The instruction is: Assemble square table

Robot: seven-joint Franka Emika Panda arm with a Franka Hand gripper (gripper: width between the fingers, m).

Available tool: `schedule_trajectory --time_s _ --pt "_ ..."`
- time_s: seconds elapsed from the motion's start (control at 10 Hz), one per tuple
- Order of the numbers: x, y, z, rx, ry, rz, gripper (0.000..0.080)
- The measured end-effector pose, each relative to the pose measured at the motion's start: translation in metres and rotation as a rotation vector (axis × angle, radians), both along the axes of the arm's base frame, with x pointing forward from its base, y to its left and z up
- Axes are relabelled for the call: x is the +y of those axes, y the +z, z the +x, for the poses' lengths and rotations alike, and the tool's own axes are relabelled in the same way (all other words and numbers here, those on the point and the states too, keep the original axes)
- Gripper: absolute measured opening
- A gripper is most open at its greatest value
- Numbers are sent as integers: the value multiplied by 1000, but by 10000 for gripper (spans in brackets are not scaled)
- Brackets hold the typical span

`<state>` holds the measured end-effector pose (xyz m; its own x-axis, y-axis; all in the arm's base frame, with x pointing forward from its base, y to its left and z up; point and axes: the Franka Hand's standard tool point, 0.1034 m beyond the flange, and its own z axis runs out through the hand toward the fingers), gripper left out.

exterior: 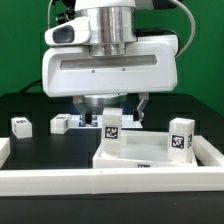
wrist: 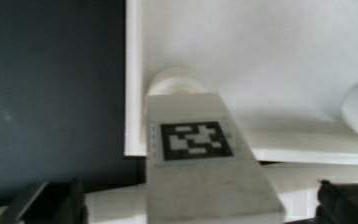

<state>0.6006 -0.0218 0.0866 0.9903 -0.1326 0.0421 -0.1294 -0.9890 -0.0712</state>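
The tabletop (exterior: 140, 152), a white square slab with a raised rim, lies flat near the counter's front edge, toward the exterior view's right. It looks like stiff, light moulded plastic, smooth enough to skid on the black counter (exterior: 30, 105) if shoved sideways, so I judge it better braced than gripped. At its front corner on the exterior view's left stands the upright leg (exterior: 112, 126), a short white block with a tag on its face. In the wrist view it reaches down to the slab, but whether its foot is seated there cannot be told. It should be rigid and nearly weightless, but its flat faces are probably slick, so the hold belongs across two opposite flat sides, square to its length, lest it twist. The gripper (exterior: 112, 108) straddles it with jaws wide, and in the wrist view the dark fingers (wrist: 51, 200) sit well out on either side, apparently clear of the plastic. A second leg (exterior: 180, 135) stands by the tabletop's front corner at the exterior view's right. Two loose legs (exterior: 20, 125) rest on the counter toward its edge at the exterior view's left. A white rail (exterior: 100, 183) runs along the front edge.
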Motion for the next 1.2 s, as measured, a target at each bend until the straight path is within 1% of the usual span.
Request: schedule_trajectory --time_s 0.2,0.3,0.4,0.5,0.6,1.0,1.2 --pt "-3 0 0 -1 -1 -2 649" --pt "-4 1 0 -1 -4 -3 527" --pt "-4 0 0 -1 -4 -3 527" --pt "-4 0 0 -1 -4 -3 387" --pt "-4 0 0 -1 -4 -3 288" --pt "-4 0 0 1 -56 0 288" --pt "-2 -1 0 -11 -291 17 288"
